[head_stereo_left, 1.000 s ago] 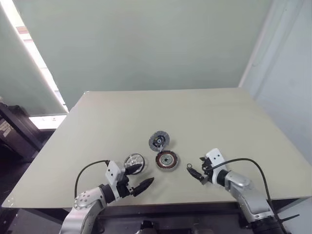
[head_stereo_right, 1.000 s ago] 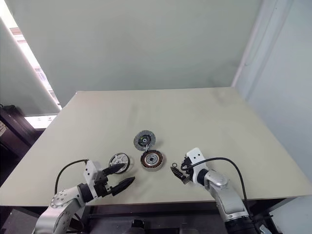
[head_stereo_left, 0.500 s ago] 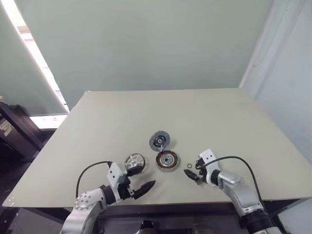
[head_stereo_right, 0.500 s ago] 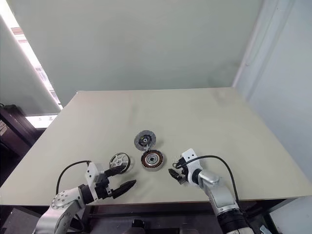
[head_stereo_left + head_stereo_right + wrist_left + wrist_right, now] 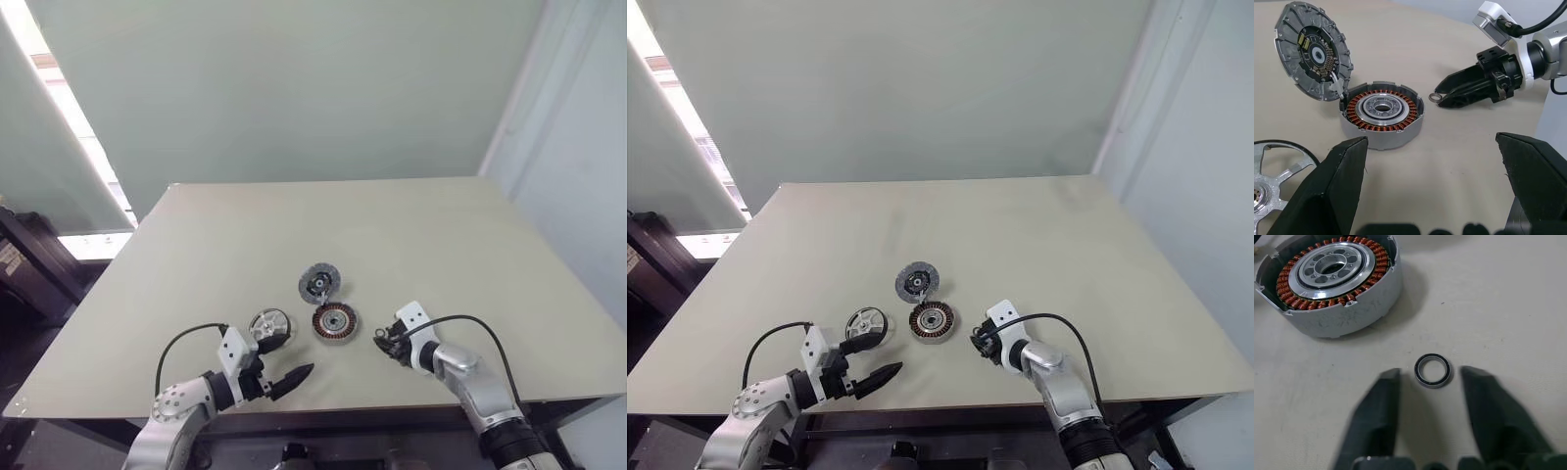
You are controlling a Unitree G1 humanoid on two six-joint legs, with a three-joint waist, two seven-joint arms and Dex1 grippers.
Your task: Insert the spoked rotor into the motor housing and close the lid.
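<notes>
Motor housing (image 5: 335, 322) sits low in the centre of the left eye frame on the beige table (image 5: 441, 245), its copper windings exposed around a silver-grey centre. Its lid (image 5: 318, 283) stands tilted open just above it in the frame, touching the housing's rim at one edge; in the left wrist view the inner face of the lid shows a dark hub. Spoked rotor (image 5: 268, 325) lies flat on the table just to the left of the housing, apart from it, not inserted.

Left gripper (image 5: 285, 360) is in the lower left of the frame, below the rotor, fingers spread wide and holding nothing; one finger (image 5: 268, 342) reaches toward the rotor's rim, though contact cannot be confirmed.

Right gripper (image 5: 383, 339) is lower right of centre, close beside the housing on its right. Its fingers (image 5: 1377, 406) stand partly closed, one on each side of a small thin ring (image 5: 1432, 370) lying flat on the table. The right wrist view shows narrow gaps between ring and fingers; no grip is confirmed.
</notes>
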